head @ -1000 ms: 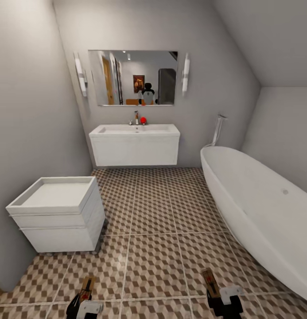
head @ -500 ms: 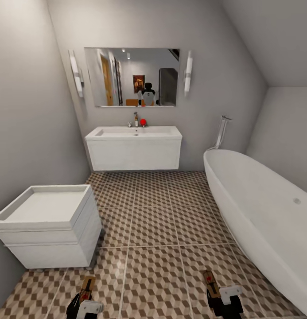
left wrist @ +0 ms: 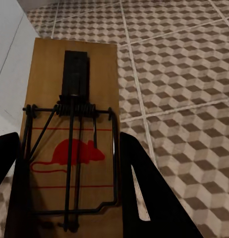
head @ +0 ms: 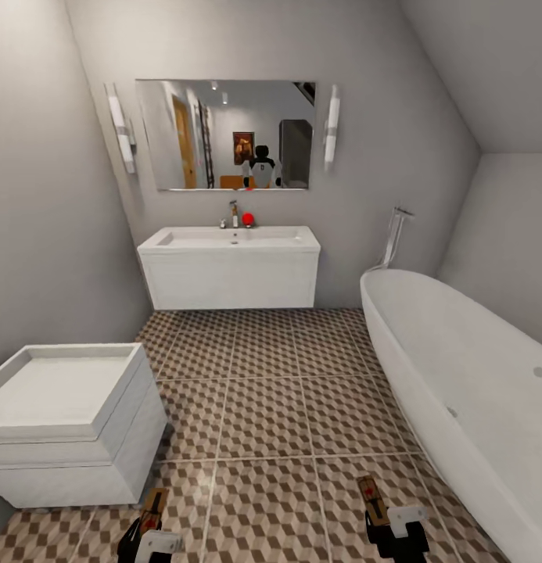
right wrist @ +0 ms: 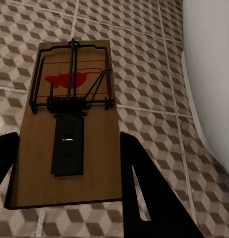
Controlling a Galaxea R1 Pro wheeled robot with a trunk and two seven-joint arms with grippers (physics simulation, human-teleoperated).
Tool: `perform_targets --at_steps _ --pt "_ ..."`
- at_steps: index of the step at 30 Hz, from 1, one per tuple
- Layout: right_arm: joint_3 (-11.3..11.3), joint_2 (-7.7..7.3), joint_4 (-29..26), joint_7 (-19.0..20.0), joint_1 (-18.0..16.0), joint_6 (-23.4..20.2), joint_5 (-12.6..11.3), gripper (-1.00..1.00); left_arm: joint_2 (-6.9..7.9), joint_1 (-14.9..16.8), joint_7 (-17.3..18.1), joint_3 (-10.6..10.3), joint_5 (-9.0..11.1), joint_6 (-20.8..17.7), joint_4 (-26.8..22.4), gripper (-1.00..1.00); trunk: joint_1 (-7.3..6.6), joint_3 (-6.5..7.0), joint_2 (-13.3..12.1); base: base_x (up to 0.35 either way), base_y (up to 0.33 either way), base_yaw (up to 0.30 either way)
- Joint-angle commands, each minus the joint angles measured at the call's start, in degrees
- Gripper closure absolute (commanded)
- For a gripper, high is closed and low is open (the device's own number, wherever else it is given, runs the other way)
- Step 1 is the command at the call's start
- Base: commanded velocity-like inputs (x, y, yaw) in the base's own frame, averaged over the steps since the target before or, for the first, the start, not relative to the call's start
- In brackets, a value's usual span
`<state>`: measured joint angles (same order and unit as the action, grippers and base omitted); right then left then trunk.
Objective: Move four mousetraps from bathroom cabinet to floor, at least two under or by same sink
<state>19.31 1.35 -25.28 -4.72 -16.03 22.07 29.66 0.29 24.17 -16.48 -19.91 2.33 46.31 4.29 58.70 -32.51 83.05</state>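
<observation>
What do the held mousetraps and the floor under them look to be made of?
The flat tan-brown mousetrap in the left gripper looks like matte wood with faint grain, carrying dark wire metal parts and a printed red mouse. The mousetrap in the right gripper looks alike. The cube-patterned bathroom floor appears ceramic tile, judging by its pale grout lines.

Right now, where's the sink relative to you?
The sink is straight ahead in the head view, on the far wall under the mirror, with the white cabinet near-left and the bathtub along the right.
</observation>
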Motion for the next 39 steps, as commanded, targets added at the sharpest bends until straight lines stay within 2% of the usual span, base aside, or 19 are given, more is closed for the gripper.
perform_targets --at_steps 1,17,39 --pt "0.4 0.06 0.1 0.1 -0.1 0.3 0.4 1.0 -0.03 0.1 -0.2 -0.5 0.2 0.3 0.2 1.0 0.03 -0.05 0.0 0.308 -0.142 0.0" --pt "0.4 0.06 0.1 0.1 -0.1 0.3 0.4 1.0 -0.03 0.1 -0.2 -0.5 0.2 0.3 0.2 1.0 0.03 -0.05 0.0 0.306 -0.135 0.0" --pt "0.3 0.06 0.1 0.1 -0.1 0.3 0.4 1.0 -0.03 0.1 -0.2 -0.5 0.2 0.3 0.2 1.0 0.03 -0.05 0.0 0.305 -0.004 0.089"
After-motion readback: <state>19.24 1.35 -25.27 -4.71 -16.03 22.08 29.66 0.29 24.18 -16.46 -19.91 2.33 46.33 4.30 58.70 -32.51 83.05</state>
